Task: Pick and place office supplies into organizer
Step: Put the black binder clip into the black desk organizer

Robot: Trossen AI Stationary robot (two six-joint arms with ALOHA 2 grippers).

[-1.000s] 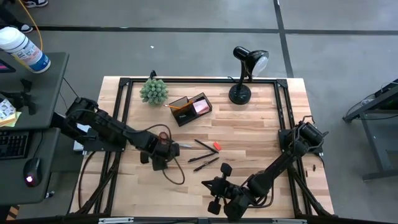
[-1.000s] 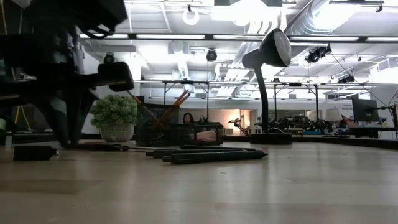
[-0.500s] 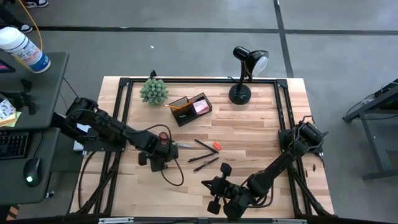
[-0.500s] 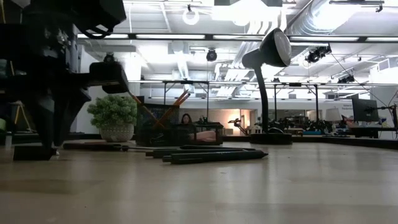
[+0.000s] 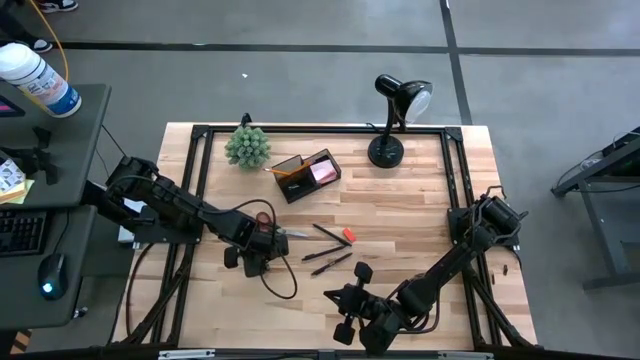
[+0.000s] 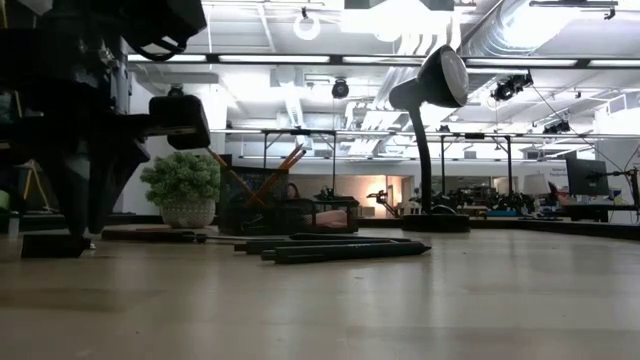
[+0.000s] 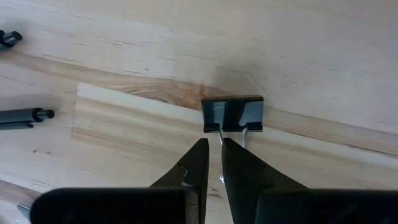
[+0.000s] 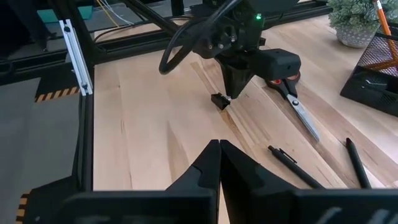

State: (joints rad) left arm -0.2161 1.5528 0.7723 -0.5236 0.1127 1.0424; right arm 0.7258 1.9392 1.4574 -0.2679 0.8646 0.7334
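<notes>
From above, my left gripper (image 5: 232, 257) is low over the wooden table (image 5: 420, 200), on the left-hand side, with the red-handled scissors (image 5: 275, 231) just beside my wrist and the black pens (image 5: 330, 250) and small red eraser (image 5: 348, 236) off toward the middle; the organizer (image 5: 305, 174) sits near the far edge between the green plant (image 5: 246, 146) and the desk lamp (image 5: 395, 120), a pink sticky-note pad (image 5: 321, 172) in one of its compartments. My right gripper (image 5: 345, 318) waits near the front edge. At table height, a dark arm fills the left of the picture, a small black binder clip (image 6: 52, 245) sits on the wood beneath it, pens (image 6: 340, 249) lie in a row, and the organizer (image 6: 285, 214) stands far back by the plant (image 6: 183, 185). Through my left wrist camera, my fingers (image 7: 199, 168) are nearly together, poised at the clip's wire handle; the binder clip (image 7: 233, 113) rests on the table. From my right wrist, my own fingers (image 8: 208, 165) are pressed together on nothing, and across the table my left gripper (image 8: 231, 94) is down on the clip (image 8: 219, 101), scissors (image 8: 297, 102) right beside it.
</notes>
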